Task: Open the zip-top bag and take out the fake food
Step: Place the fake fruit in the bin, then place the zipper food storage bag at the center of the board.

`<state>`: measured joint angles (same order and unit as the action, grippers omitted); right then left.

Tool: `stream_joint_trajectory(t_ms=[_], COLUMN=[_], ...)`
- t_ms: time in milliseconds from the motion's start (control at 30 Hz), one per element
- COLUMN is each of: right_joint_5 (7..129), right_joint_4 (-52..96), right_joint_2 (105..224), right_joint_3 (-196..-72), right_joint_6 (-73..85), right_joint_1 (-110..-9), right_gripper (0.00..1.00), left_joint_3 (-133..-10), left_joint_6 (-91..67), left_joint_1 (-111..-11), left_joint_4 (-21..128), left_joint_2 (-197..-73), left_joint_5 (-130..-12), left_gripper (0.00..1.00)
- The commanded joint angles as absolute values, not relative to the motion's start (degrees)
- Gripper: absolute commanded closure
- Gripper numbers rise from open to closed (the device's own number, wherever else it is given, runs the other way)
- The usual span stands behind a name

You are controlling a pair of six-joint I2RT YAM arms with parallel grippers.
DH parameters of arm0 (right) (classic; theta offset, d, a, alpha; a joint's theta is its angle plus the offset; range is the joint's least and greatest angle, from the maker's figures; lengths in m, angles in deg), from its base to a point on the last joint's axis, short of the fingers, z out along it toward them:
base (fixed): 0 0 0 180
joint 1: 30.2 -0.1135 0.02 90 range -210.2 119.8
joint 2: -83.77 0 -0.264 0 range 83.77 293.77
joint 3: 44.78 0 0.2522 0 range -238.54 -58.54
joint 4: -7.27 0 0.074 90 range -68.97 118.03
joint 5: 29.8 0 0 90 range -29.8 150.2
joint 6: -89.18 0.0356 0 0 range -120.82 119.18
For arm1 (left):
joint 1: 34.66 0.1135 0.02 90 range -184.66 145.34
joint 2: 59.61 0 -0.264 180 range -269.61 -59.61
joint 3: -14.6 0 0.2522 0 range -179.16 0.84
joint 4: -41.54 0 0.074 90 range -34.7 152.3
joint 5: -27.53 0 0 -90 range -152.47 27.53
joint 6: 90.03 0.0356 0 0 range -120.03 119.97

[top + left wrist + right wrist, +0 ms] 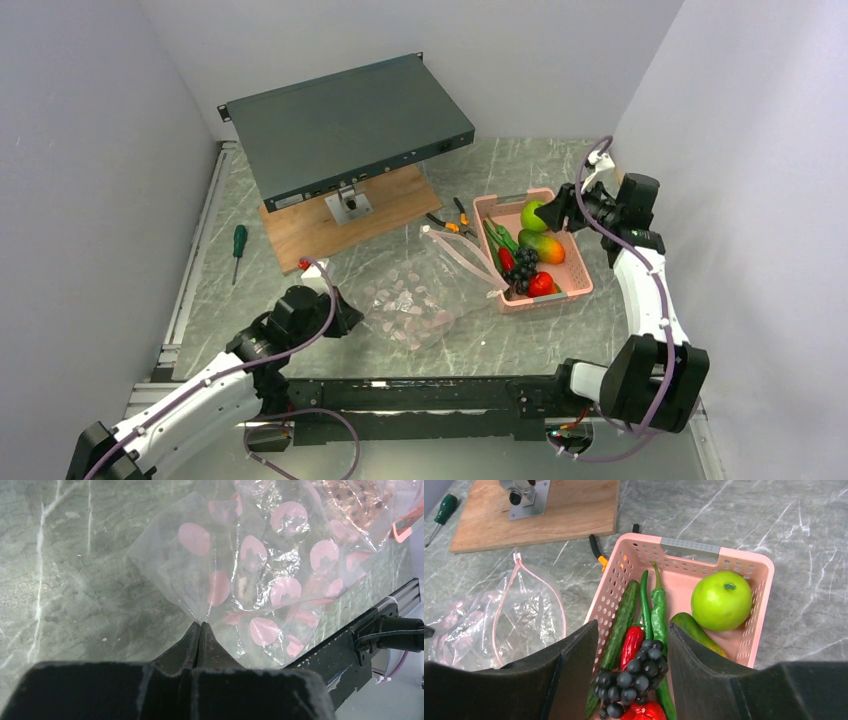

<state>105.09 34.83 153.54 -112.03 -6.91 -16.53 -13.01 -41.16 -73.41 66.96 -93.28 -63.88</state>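
The zip-top bag (415, 295) lies flat on the marble table, clear with pink dots, its pink-edged mouth gaping toward the pink basket (580, 262). My left gripper (345, 318) is shut on the bag's bottom corner (200, 624); the dotted bag (260, 570) spreads away from it. The fake food sits in the basket: green apple (721, 600), grapes (634, 677), red pepper (631, 645), green pods (658, 605), mango (545, 247). My right gripper (633, 627) is open and empty, hovering over the basket (624, 555). The bag (499, 615) looks empty.
A dark rack unit (350, 125) stands tilted on a wooden board (390, 205) at the back. A green-handled screwdriver (238, 245) lies at the left. Orange-handled pliers (452, 218) lie behind the bag. Walls close both sides. A black rail (430, 395) runs along the near edge.
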Motion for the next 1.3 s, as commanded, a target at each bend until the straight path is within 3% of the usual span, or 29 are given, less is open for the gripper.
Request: stream_joint_trajectory(t_ms=[0, 233, 367, 533, 767, 1000, 1167, 1200, 1267], right_joint_5=[106.7, 127.0, 126.0, 119.9, 111.0, 113.8, 115.8, 115.8, 115.8], right_joint_4=[35.5, 51.6, 59.8, 51.0, 46.6, 49.1, 49.5, 49.2, 48.3], right_joint_2=[149.6, 150.0, 149.9, 147.5, 152.5, 148.7, 147.0, 146.6, 145.6], right_joint_3=[-111.1, -111.5, -110.0, -104.4, -105.7, -106.1, -105.9, -105.8, -105.4], right_joint_6=[-10.5, -27.9, -37.3, -32.3, -27.9, -29.5, -28.8, -28.4, -27.3], right_joint_1=[-16.6, -19.9, -29.5, -35.5, -38.9, -37.6, -34.1, -33.3, -31.9], right_gripper=[0.44, 0.4, 0.27, 0.08, 0.07, 0.06, 0.05, 0.05, 0.05], left_joint_3=[-12.9, -13.0, -12.8, -12.5, -14.3, -18.4, -22.2, -23.1, -24.7], left_joint_6=[-40.1, -38.6, -38.3, -38.6, -39.2, -44.8, -44.5, -44.0, -42.9], left_joint_1=[-73.1, -73.1, -73.1, -73.2, -73.2, -73.1, -73.1, -73.0, -72.9], left_joint_4=[65.3, 65.2, 64.5, 63.5, 68.6, 81.0, 83.3, 83.6, 84.5], left_joint_2=[-91.1, -90.4, -91.1, -91.9, -90.8, -82.6, -82.5, -83.5, -85.6], left_joint_5=[-64.7, -65.8, -66.3, -66.6, -62.9, -46.4, -40.6, -40.4, -40.9], left_gripper=[1.0, 1.0, 1.0, 1.0, 1.0, 1.0, 1.0, 0.99, 0.79])
